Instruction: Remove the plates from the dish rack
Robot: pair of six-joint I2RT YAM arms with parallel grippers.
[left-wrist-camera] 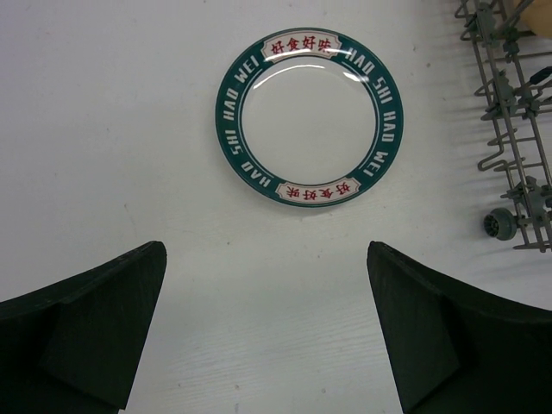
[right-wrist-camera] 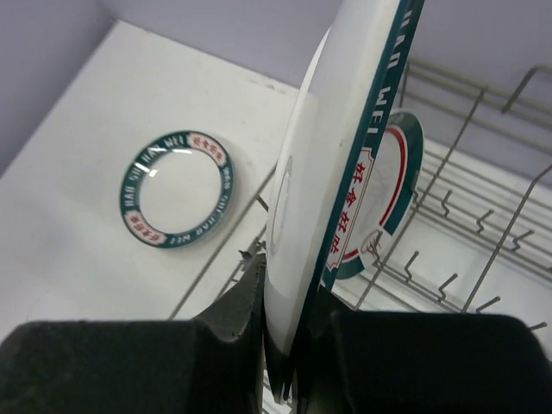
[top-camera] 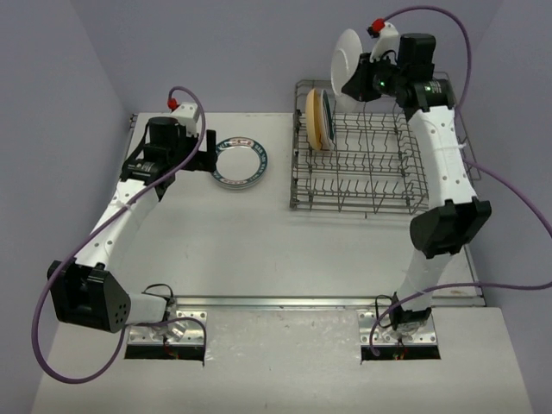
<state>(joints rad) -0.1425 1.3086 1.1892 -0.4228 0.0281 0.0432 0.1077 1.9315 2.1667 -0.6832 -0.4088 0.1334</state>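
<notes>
White counter (top-camera: 259,250) is carrying the grey wire dish rack (top-camera: 358,207), with tan-yellow and teal-rimmed round plates (top-camera: 316,119) standing upright between tines (top-camera: 371,148). Right tool (right-wrist-camera: 289,323) is pinching one white teal-rimmed plate (top-camera: 348,53) edge-on above the rack, likely clearing tines. Left tool (left-wrist-camera: 267,328) is hovering wide open near the unloaded teal-banded plate (left-wrist-camera: 309,117) lying flat.

Bright even light; perhaps slight foreground blur
</notes>
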